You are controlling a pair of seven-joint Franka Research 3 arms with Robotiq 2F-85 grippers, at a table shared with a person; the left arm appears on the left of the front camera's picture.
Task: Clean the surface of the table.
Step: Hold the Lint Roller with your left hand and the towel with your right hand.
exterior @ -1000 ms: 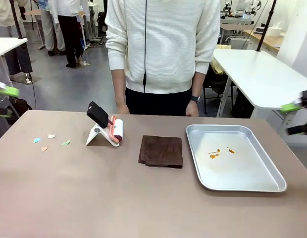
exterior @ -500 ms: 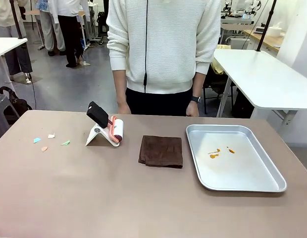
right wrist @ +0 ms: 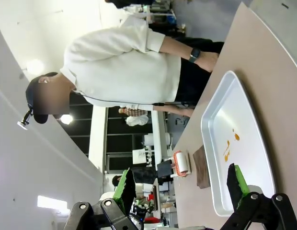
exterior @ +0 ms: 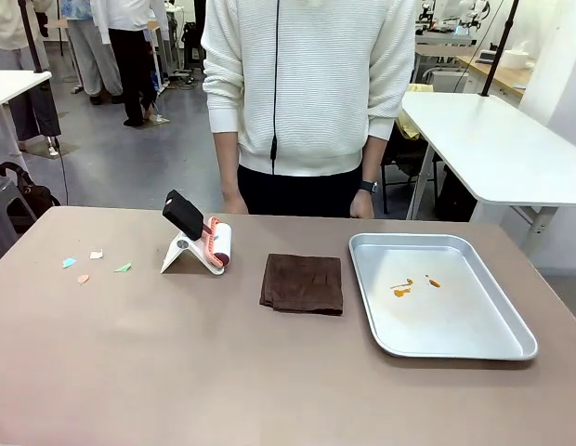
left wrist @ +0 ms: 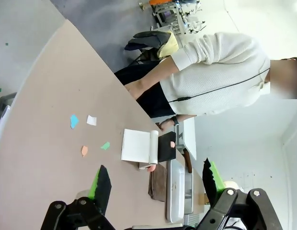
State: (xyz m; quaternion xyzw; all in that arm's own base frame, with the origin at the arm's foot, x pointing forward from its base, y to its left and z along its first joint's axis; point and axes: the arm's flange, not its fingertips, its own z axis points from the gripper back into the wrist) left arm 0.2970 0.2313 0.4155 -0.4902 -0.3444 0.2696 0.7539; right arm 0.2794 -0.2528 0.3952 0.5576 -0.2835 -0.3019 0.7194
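Note:
The table (exterior: 176, 372) has a wide brownish-taupe top. Small coloured paper scraps (exterior: 95, 265) lie near its left end, and the left wrist view has the same scraps (left wrist: 84, 151). My left gripper (left wrist: 155, 184) hangs open high above that end, nothing between its fingers. My right gripper (right wrist: 180, 187) is open too, off the table's right end, looking over the tray (right wrist: 220, 124).
A lint roller (exterior: 216, 245) leans on a white stand, with a folded brown cloth (exterior: 303, 283) to its right. The silver tray (exterior: 455, 348) holds orange bits (exterior: 413, 283). A person (exterior: 307, 84) in a white sweater stands at the far edge.
A second ago green fingertips of both grippers sat at the front view's left and right edges; they have moved out past those edges. Nothing on the table has moved.

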